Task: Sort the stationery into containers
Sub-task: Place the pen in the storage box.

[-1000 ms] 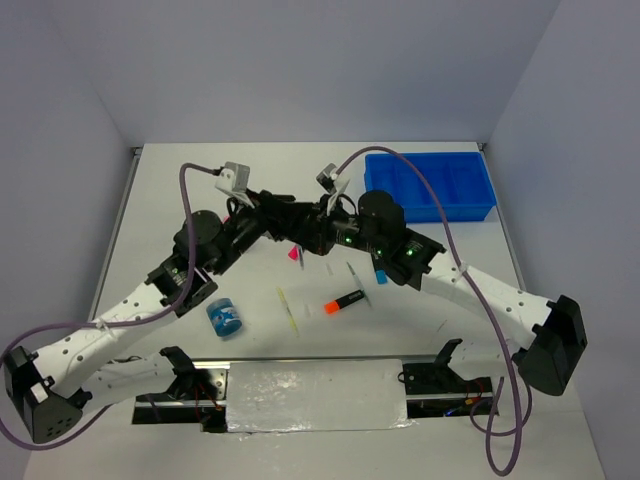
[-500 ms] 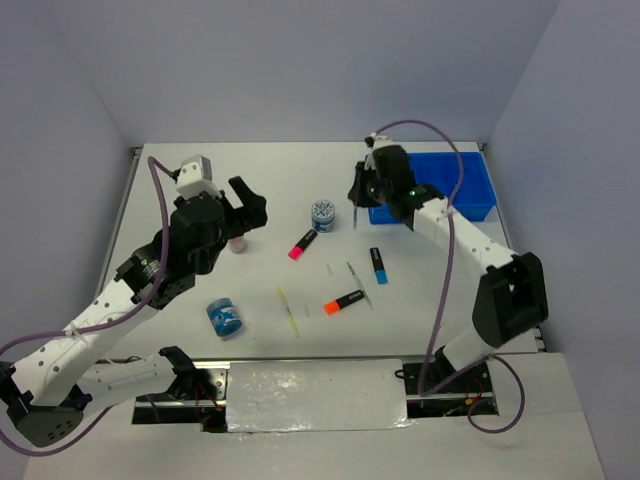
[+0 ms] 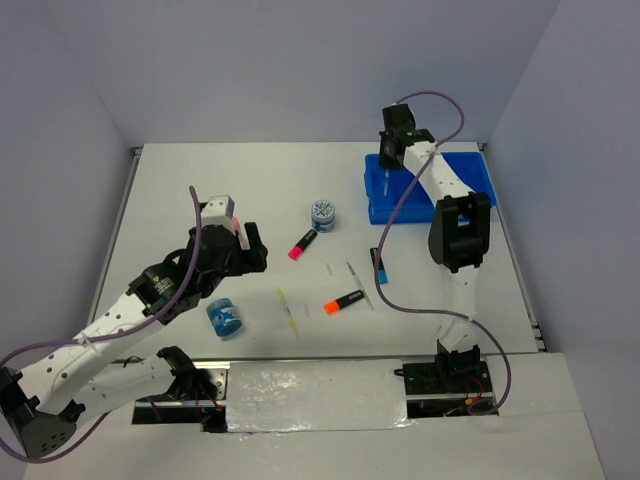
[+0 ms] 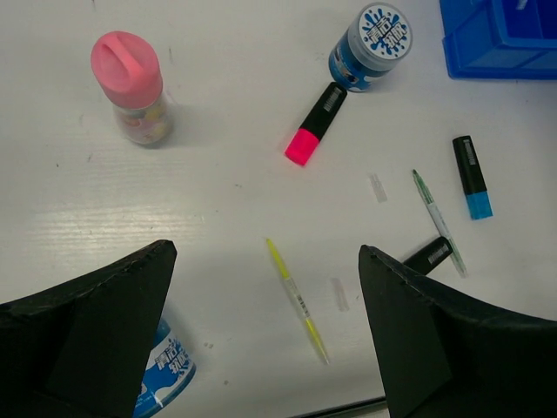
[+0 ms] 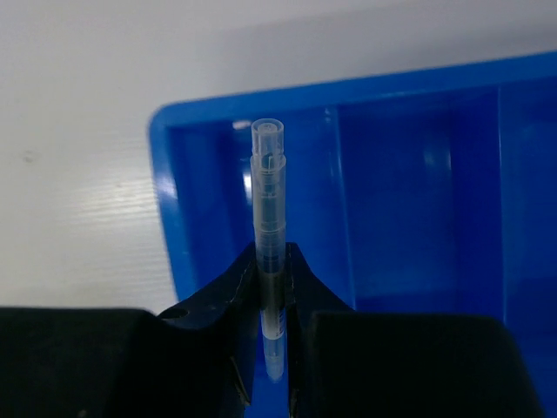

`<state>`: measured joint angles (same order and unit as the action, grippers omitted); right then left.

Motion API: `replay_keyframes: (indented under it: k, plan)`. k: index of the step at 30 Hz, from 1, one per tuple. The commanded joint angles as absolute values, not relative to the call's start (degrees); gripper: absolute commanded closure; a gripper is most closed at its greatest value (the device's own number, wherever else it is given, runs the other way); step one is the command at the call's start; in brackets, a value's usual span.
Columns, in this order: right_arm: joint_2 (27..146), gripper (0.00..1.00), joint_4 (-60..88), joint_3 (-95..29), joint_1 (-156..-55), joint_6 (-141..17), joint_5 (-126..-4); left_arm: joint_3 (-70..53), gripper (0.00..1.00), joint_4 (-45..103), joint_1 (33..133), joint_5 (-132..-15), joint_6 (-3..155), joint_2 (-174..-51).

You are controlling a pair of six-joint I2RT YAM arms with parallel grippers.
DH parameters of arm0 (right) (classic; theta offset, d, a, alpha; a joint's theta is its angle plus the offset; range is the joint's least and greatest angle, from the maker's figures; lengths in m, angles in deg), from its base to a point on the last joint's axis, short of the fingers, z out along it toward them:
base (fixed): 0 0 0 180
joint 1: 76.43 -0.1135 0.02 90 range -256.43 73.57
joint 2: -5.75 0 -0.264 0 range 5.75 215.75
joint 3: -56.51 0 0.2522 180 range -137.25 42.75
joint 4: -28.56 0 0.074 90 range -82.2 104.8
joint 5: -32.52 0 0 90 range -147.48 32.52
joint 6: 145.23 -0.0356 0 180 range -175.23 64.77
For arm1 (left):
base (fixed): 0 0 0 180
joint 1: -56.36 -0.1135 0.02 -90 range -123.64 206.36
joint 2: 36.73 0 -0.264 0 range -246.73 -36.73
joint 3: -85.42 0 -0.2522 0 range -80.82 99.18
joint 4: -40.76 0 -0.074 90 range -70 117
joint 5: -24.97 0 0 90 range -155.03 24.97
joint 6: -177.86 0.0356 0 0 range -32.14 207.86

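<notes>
The white table [image 3: 230, 180] carries a blue tray [image 3: 482, 178] at upper right of the top view. At mid-frame stands a round blue jar [image 3: 323, 215], and below it lie a pink-capped marker [image 3: 302, 245], a blue-capped marker [image 4: 471, 177], an orange-capped marker [image 3: 344, 301], a green pen [image 4: 435, 218] and a yellow pen [image 3: 288, 310]. A second jar [image 3: 224, 318] lies at lower left. A pink-capped bottle [image 4: 130, 87] stands at upper left of the left wrist view.

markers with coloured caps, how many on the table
3: pink marker by the far jar, orange marker mid-table, blue marker near the tray. Others may be hidden in the tray.

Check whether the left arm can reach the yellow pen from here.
Probably yes. The left gripper hangs open over the table, the yellow pen lies uncovered between its fingers in the wrist view; a blue jar sits near one finger, the orange marker near the other.
</notes>
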<state>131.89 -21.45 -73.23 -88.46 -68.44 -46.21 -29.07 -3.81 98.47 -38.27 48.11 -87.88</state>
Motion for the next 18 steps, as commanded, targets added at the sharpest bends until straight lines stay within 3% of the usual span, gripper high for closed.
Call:
replay_keyframes:
  k: [1, 15, 18]
  plan:
    - [130.82, 1.0, -24.23, -75.73, -88.39, -65.78, -44.12, -29.05, 0.01, -1.57, 98.11, -40.16, 50.94, -86.65]
    - [130.64, 0.81, -23.35, -72.21, -88.21, -64.63, -48.33, -30.02, 0.01, 0.72, 98.11, -44.03, 52.0, -90.52]
    - [129.76, 0.63, -23.25, -71.86, -88.12, -64.81, -49.13, -30.01, 0.01, 0.81, 98.11, -44.2, 52.0, -90.51]
